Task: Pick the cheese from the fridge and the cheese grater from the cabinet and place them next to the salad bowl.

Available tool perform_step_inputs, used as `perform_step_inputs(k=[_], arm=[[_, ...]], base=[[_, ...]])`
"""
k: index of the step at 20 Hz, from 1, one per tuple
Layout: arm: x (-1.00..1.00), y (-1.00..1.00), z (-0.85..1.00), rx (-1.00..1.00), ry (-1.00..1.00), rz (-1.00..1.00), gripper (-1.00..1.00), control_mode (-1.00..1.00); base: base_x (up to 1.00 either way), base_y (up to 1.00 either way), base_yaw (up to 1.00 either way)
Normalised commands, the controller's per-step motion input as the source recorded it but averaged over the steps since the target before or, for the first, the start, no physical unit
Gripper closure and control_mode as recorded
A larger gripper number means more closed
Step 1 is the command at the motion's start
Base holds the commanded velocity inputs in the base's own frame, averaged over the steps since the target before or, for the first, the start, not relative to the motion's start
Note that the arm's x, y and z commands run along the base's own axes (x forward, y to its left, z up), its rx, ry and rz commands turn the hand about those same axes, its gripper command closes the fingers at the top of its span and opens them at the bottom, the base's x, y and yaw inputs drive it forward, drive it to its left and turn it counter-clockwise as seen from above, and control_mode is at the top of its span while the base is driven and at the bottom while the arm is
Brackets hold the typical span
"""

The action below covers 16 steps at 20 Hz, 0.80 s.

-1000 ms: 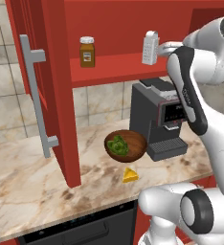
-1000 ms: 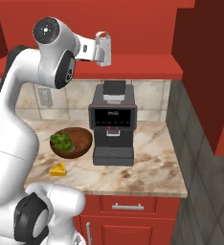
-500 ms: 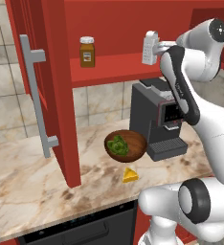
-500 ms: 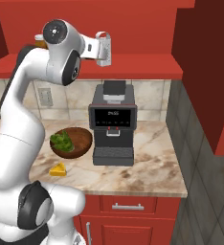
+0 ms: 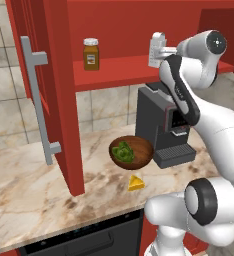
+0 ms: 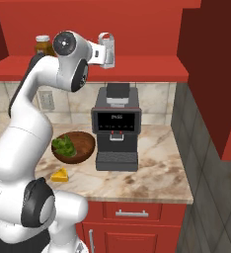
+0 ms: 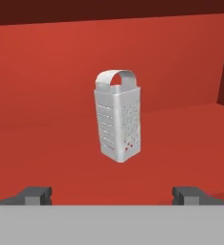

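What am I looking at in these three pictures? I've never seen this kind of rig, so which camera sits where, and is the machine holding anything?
It is a white robot arm in a rendered kitchen. Two cameras ride behind it, left and right; the third looks along its gripper. The gripper is open and holds nothing; it faces the cheese grater, which stands upright on the shelf of the red cabinet, near a brown jar. On the counter below lie the salad bowl and the cheese beside it, next to a coffee machine.
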Motion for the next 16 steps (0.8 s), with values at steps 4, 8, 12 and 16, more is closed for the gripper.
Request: perform_step_inputs(k=[4,8,12,16], arm=[[0.55,0.00,0.00,-0.02,0.03,0.00,-1.00,-1.00],[0.34,0.00,0.01,-0.01,0.05,0.00,-1.00,-1.00],[0.39,-0.01,0.00,0.00,0.02,0.00,-1.00,-1.00],[0.42,-0.02,0.00,0.00,0.03,0.00,-1.00,-1.00]], base=[[0.00,0.00,0.00],[0.00,0.00,0.00],[0.00,0.00,0.00],[0.00,0.00,0.00]])
